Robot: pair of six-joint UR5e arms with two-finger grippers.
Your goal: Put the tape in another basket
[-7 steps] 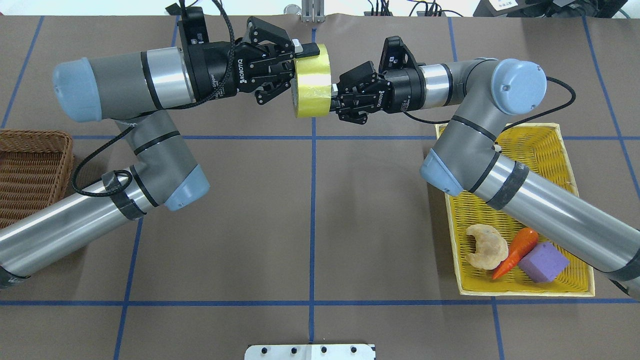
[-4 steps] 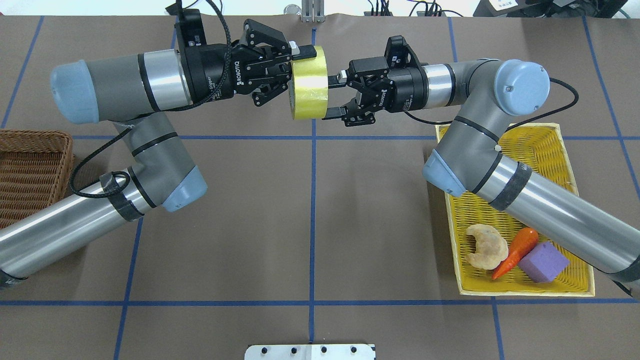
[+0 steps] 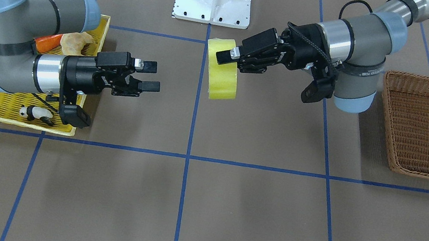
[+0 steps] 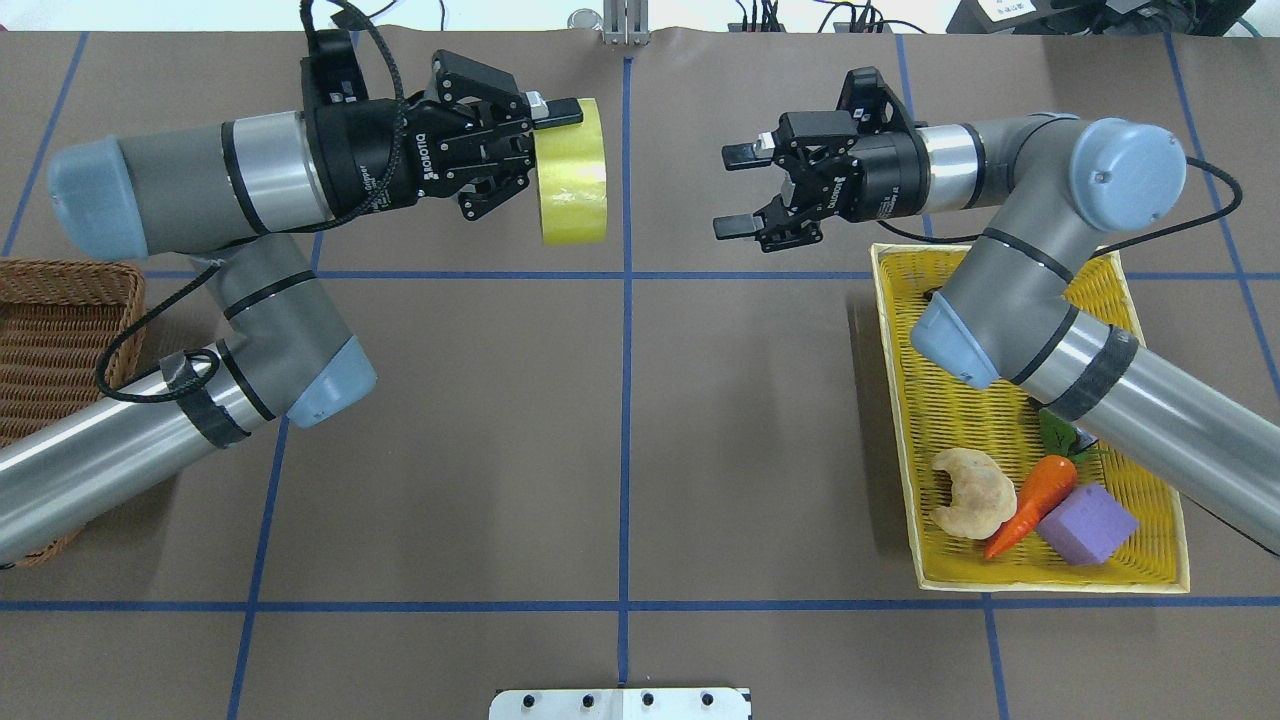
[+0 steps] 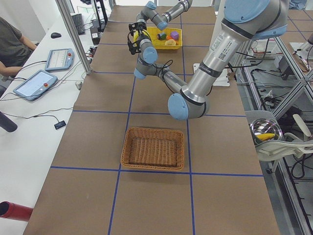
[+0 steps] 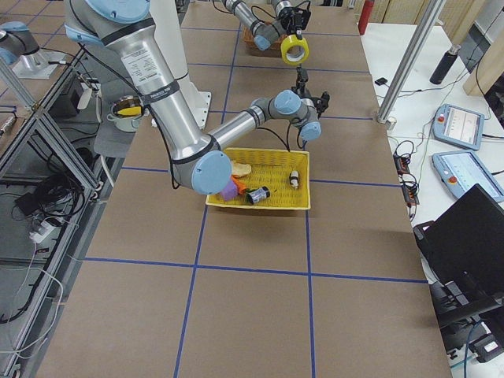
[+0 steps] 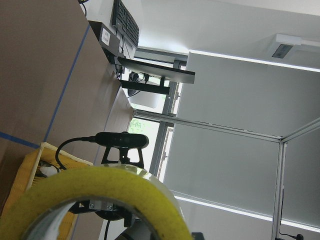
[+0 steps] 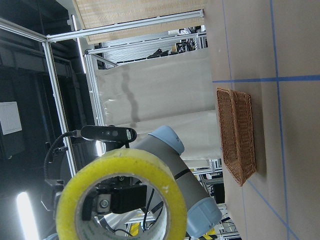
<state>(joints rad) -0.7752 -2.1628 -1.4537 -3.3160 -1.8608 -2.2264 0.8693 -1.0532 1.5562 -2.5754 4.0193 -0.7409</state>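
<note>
Status: tape is off the bench, at about 11 o'clock in the overhead view, just left of the centre grid line. The roll stands on edge with its bore horizontal.

Left end effector is clamped on the roll's wall, at the roll's 12 o'clock end in the overhead view. One finger lies outside on the yellow face. The other is inside the core, visible through the bore in the right wrist view.

Right end effector is at about 1 o'clock, jaws wide, holding nothing. It faces the tape and is well apart from it.

Brown wicker basket is at the bench's 9 o'clock edge, partly under the left arm and well apart from the tape.

Yellow woven tray is at 3–4 o'clock, partly under the right arm. At its near end it holds a croissant, a carrot and a purple block, bunched together. The front-facing view adds a small panda figure at the tray's far end. The exterior right view adds a small can.
</note>
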